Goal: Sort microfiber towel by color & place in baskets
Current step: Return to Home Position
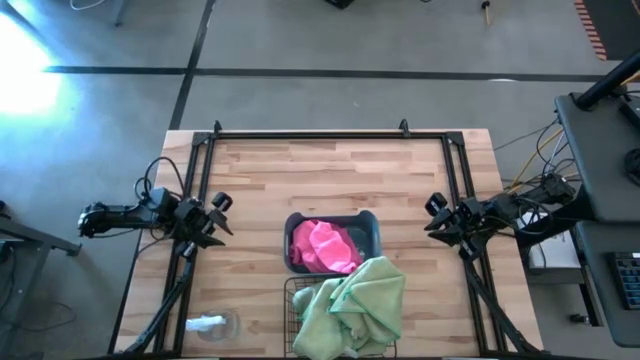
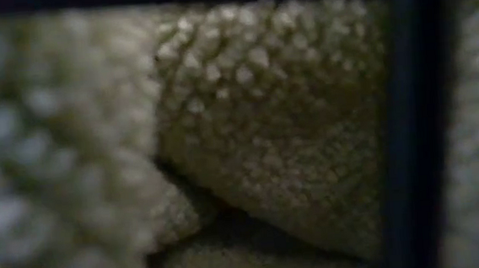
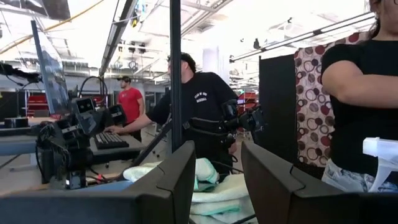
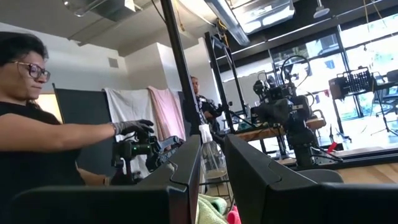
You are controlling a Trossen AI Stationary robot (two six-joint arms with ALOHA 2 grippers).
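Observation:
Sage green towels (image 1: 355,303) are heaped in the black wire-mesh basket (image 1: 292,300) at the table's near edge and spill over its far rim onto the bin's corner. They fill the low view (image 2: 248,133) behind a dark wire (image 2: 412,122). A pink towel (image 1: 322,247) lies crumpled inside the blue-grey bin (image 1: 370,228), just beyond the basket. My left gripper (image 1: 217,215) waits open at the table's left side and my right gripper (image 1: 435,218) open at its right side, both pointing inward and holding nothing. Between the open fingers, the wrist views show the green towels (image 3: 217,186) (image 4: 210,208).
A small white-and-clear object (image 1: 210,324) lies near the table's near left corner. A black frame (image 1: 330,134) runs around the table. People stand beyond the table in the wrist views: a black sleeve and arm (image 3: 354,81), a gloved hand (image 4: 134,127). Bare wood lies on the far half.

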